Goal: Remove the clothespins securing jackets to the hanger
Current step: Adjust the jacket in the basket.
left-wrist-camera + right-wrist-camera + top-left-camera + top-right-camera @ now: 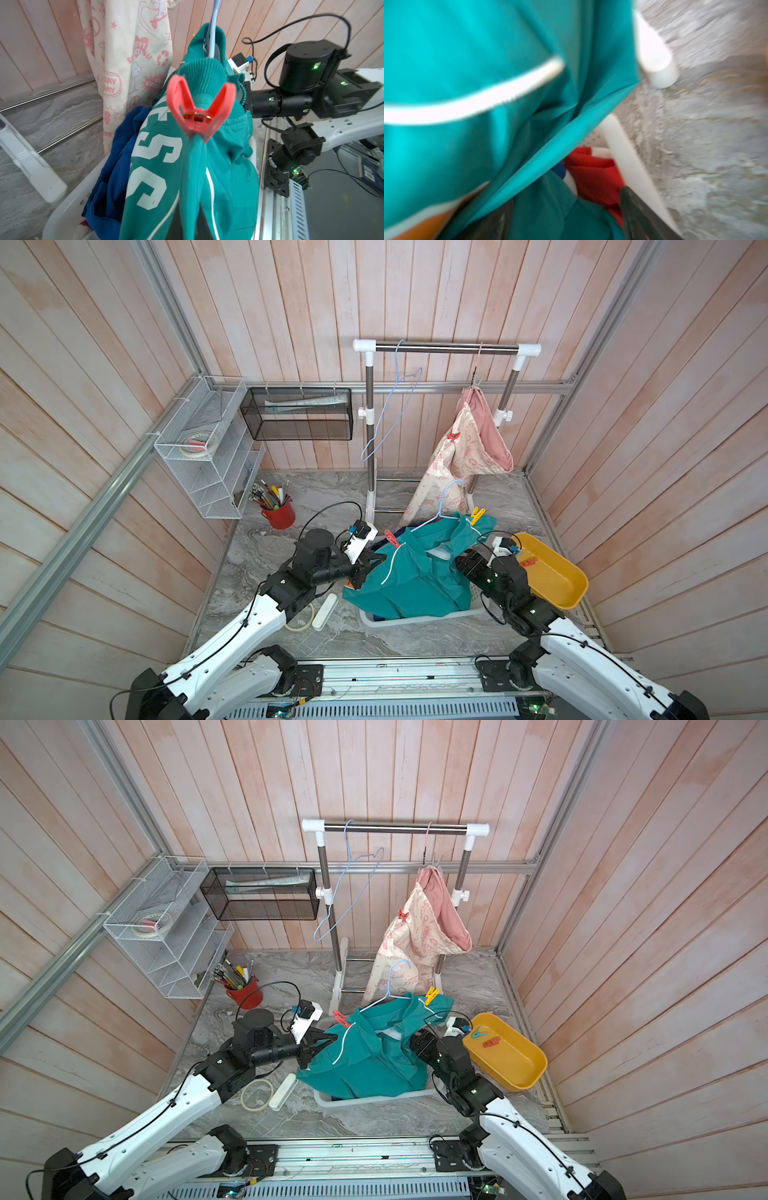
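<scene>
The yellow tub (515, 1073) at right held a coral clothespin (491, 1042); the white basket (374, 1100), a blue jacket (116, 162). The left gripper (322, 1041) pinched the teal jacket (365, 1065); the right gripper (566, 197) gaped wide.

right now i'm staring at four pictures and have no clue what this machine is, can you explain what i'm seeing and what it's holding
It is a robot with two white-and-black arms, each ending in a two-fingered gripper. Both top views look down on the whole scene; the other two come from cameras on the wrists. The left gripper is shut on the teal jacket, which drapes over a white basket with a coral clothespin and a yellow clothespin clipped on. The right gripper, blurred, looks open next to that jacket. A cream jacket hangs on the rack. Two loose clothespins lie in the yellow tub.
</scene>
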You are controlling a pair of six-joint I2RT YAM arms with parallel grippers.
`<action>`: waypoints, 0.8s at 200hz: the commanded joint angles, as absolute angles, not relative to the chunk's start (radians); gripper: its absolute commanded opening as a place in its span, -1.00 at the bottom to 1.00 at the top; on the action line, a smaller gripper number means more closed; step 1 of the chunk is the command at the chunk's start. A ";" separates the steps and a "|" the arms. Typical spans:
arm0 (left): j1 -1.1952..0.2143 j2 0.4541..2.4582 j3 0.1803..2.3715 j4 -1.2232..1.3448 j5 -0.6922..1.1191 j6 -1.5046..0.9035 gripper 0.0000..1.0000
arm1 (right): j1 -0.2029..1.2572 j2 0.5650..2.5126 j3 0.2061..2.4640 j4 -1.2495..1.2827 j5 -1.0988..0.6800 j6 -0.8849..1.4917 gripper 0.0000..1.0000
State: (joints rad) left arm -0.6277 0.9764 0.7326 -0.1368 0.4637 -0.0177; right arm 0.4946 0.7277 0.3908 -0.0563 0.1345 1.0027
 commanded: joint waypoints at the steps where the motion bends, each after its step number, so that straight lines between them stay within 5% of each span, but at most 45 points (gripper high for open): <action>1: -0.665 0.980 0.726 -0.106 0.312 0.031 -1.00 | 0.440 0.691 0.446 -0.279 0.103 0.954 0.67; 70: -0.770 0.958 0.723 -0.092 0.071 0.120 -1.00 | 0.135 0.708 0.617 -0.284 -0.237 0.797 0.67; 160: -1.051 1.071 0.718 -0.041 -0.320 0.312 -1.00 | -0.092 0.843 0.798 -0.198 -0.489 0.778 0.67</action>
State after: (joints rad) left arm -0.9966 1.0283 0.7326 -0.0792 -0.1673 0.2352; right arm -0.0570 0.8196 0.7662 -0.2157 -0.4023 0.8043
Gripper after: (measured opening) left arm 0.059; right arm 0.852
